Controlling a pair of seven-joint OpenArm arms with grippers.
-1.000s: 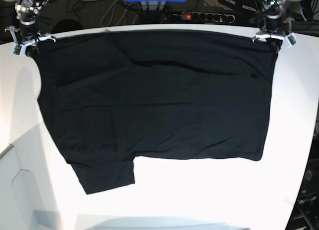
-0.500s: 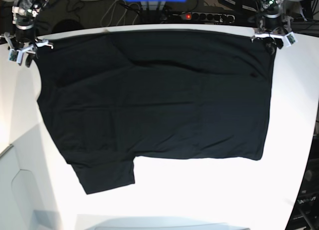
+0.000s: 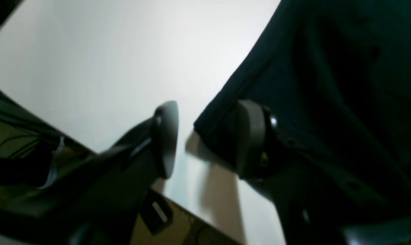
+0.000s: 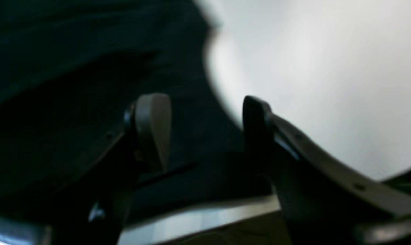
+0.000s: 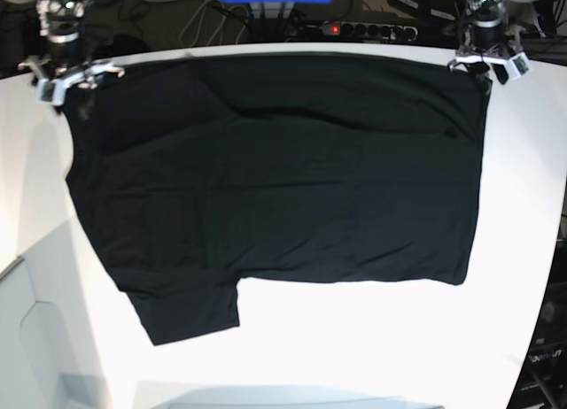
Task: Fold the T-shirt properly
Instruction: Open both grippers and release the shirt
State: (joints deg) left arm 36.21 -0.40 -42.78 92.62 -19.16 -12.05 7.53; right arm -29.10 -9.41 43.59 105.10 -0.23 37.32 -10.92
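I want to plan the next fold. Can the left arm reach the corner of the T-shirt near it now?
Probably yes. The left end effector stands open right at the T-shirt corner, one finger over the cloth and one over bare table. Nothing blocks it.

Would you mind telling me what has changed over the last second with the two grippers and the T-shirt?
Both grippers let go of the far corners of the T-shirt. The left gripper now stands open beside its corner, and the right gripper stands open above the cloth, having lifted and shifted slightly inward. The T-shirt stayed spread flat on the white table.
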